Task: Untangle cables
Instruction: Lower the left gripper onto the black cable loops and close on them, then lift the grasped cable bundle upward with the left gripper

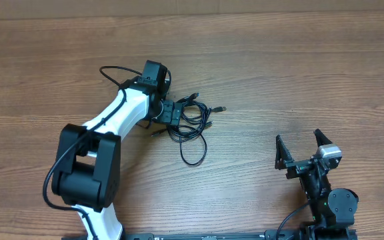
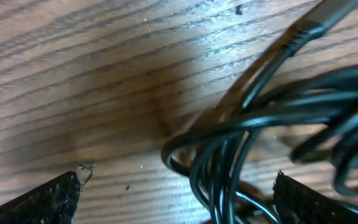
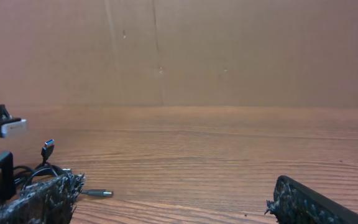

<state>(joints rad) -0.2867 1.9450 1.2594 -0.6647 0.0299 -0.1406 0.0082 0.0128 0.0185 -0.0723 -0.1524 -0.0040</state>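
Left gripper (image 1: 177, 113) spread over tangled thin black cables (image 1: 193, 128) at the middle of the brown wooden worktop (image 1: 299, 73), right gripper (image 1: 302, 148) spread, empty by its front edge — pinching several strands together could tighten the knot.

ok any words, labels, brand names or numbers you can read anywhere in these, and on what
None: no text can be read in any view.
The cables and their plugs show no legible marking.
The white left arm shows no label.
The small pale block at the left edge of the right wrist view is too blurred to tell whether it bears any print.
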